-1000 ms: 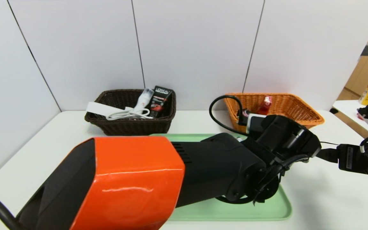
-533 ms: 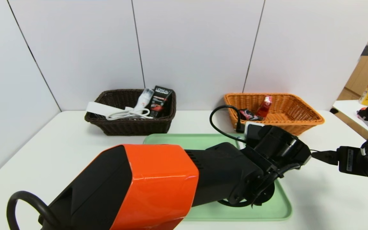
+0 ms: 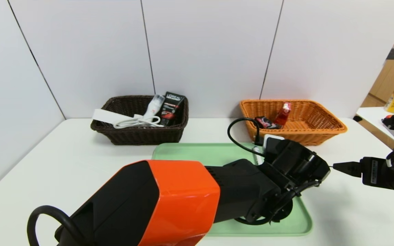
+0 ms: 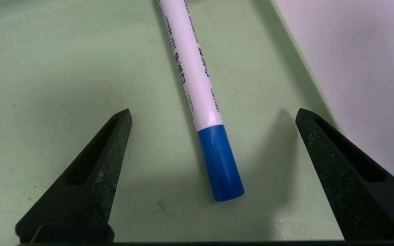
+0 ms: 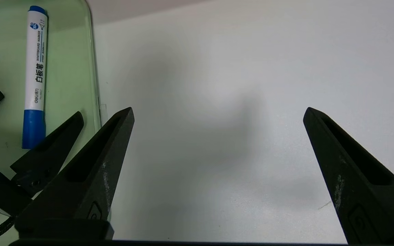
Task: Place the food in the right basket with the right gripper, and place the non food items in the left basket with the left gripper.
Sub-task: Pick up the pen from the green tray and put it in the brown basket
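A white table [image 3: 63, 160] stands against pale wall panels [image 3: 204, 51], with a green tray [image 3: 197, 153] lying near its middle. The left gripper [image 4: 212, 116] reaches low over the right part of the tray, its two black fingers [image 4: 91, 171] spread wide on either side of the white marker with blue cap [image 4: 200, 85], which lies flat on the tray near its right rim; neither finger touches it. The right gripper [image 5: 217, 116] hovers over bare table just right of the tray, its jaws also wide apart and holding nothing. At the far left sits the left basket [image 3: 139, 131], dark brown, holding the white power strip [image 3: 109, 118] with its coiled cord, the small white bottle [image 3: 154, 104] and the black L'Oreal tube [image 3: 171, 106]. At the far right sits the right basket [image 3: 306, 128], orange-tan, with the red carton [image 3: 283, 112] leaning inside and the black carton [image 3: 265, 122] lying beside it.
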Robot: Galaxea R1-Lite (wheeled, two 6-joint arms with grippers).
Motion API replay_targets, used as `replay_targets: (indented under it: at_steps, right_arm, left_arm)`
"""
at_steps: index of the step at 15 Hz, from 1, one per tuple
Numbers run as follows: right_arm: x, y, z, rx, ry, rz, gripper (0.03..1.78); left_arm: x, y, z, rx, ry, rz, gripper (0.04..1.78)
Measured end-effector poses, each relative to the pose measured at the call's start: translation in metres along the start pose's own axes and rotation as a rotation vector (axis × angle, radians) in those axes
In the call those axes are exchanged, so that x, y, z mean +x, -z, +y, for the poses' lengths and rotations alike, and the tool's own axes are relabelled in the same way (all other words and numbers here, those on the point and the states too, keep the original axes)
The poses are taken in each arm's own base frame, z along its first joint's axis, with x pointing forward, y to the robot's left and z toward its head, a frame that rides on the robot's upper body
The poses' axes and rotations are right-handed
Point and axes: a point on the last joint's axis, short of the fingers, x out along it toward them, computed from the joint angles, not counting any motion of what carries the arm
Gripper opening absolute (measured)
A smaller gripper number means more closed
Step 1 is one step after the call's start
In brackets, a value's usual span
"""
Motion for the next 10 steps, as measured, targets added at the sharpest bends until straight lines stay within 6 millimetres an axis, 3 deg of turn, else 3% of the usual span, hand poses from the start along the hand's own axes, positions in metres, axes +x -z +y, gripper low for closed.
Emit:
replay_targets:
  at_steps: [10]
  right_arm:
    - [-0.002,0.003,-0.001,-0.001,0.0,0.0,1.71]
  left_arm:
    - [0.014,0.004,0.009,0.006,-0.027,0.012,1.69]
